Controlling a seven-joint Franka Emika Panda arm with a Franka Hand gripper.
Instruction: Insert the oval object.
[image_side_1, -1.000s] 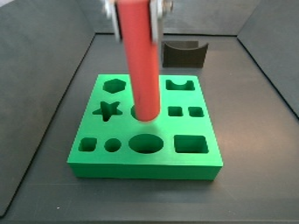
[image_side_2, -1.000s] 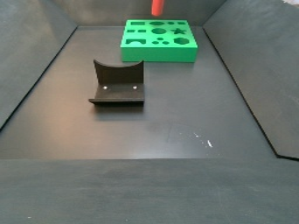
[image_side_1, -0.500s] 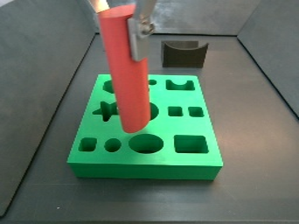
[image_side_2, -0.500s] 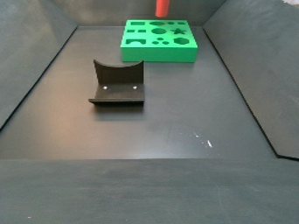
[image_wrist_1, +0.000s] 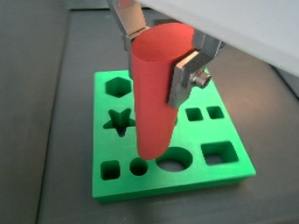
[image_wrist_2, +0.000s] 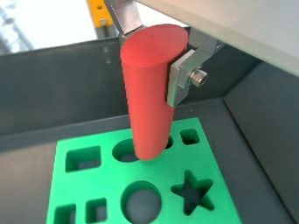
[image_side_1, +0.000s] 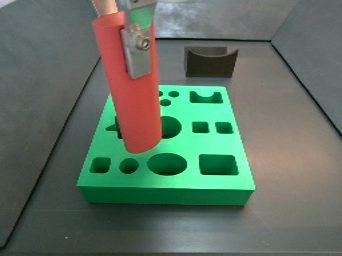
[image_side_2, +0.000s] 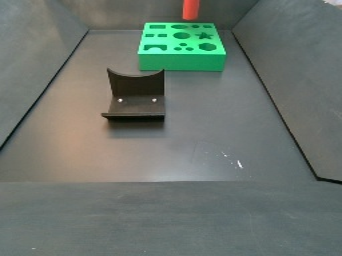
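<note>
My gripper (image_side_1: 123, 32) is shut on the top of the oval object (image_side_1: 130, 105), a long red-salmon peg. The peg hangs slightly tilted over the green block (image_side_1: 227, 185). Its lower end is above the block's left half, beside the middle oval hole (image_side_1: 174, 127), and not inside any hole. In both wrist views the gripper (image_wrist_1: 158, 54) (image_wrist_2: 156, 51) clamps the peg (image_wrist_1: 152, 118) (image_wrist_2: 145, 105) between its silver fingers (image_wrist_1: 184, 77) (image_wrist_2: 183, 77). In a side view only the peg's lower end (image_side_2: 191, 8) shows above the block (image_side_2: 183, 58); the gripper is out of view there.
The dark fixture (image_side_2: 134, 96) stands on the floor away from the block; it also shows behind the block (image_side_1: 211, 61). Dark walls (image_side_1: 301, 80) enclose the floor. The block has several other holes, among them a star (image_wrist_1: 118, 122) and a big round one (image_side_1: 167, 164).
The gripper and peg have moved from over the middle hole toward the block's left side, and the peg now leans a little.
</note>
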